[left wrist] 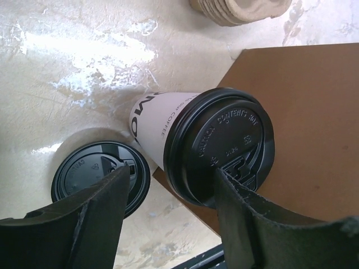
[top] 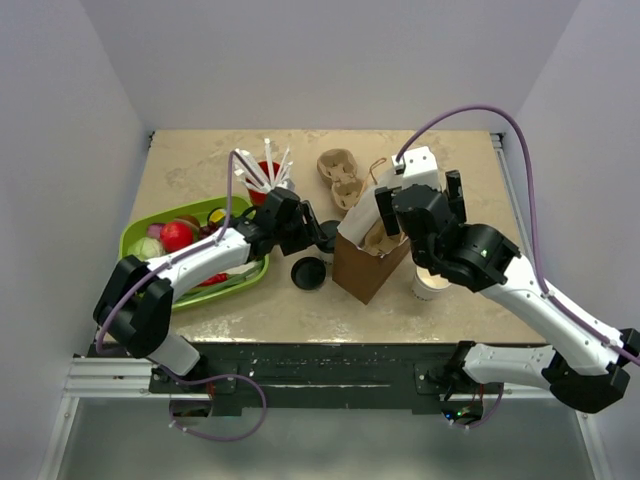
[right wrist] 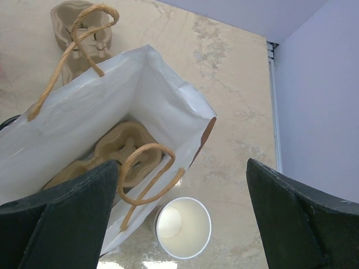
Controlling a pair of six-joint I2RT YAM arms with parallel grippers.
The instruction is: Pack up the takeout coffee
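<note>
Two left fingers (left wrist: 252, 224) stand apart, clamping nothing, by the takeout coffee (left wrist: 224, 145), one seemingly touching its lid rim. Its long axis runs away from them, lid nearest, base on the desk (left wrist: 84, 67) beside the paper bag (left wrist: 314, 123). Right fingers (right wrist: 61, 213), spread wide, hover beyond, above that bag.

Arms (top: 205, 262) white w/ blk joints, purple cables (top: 470, 112), blk fingers (left wrist: 84, 224).

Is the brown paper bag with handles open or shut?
Open: the brown paper bag gapes at the top, showing its white inside and a brown pulp cup carrier within.
</note>
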